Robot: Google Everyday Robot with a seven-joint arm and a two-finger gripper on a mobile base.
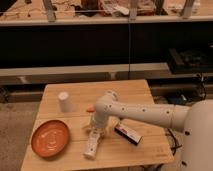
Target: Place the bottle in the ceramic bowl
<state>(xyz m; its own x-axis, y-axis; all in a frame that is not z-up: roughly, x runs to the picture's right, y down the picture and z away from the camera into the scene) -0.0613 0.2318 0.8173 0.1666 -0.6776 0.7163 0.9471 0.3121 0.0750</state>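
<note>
The slim white bottle (92, 144) lies on the wooden table (130, 95), its length running toward the front edge. The orange-brown ceramic bowl (50, 138) sits at the table's front left, a little left of the bottle. My gripper (95, 129) hangs at the end of the white arm (145, 114), right over the bottle's far end and low against the table.
A short white cup (64, 101) stands at the back left of the table. A dark rectangular box with a white and red label (127, 134) lies to the right of the bottle. A small orange item (90, 107) lies behind the gripper. Dark shelving runs behind the table.
</note>
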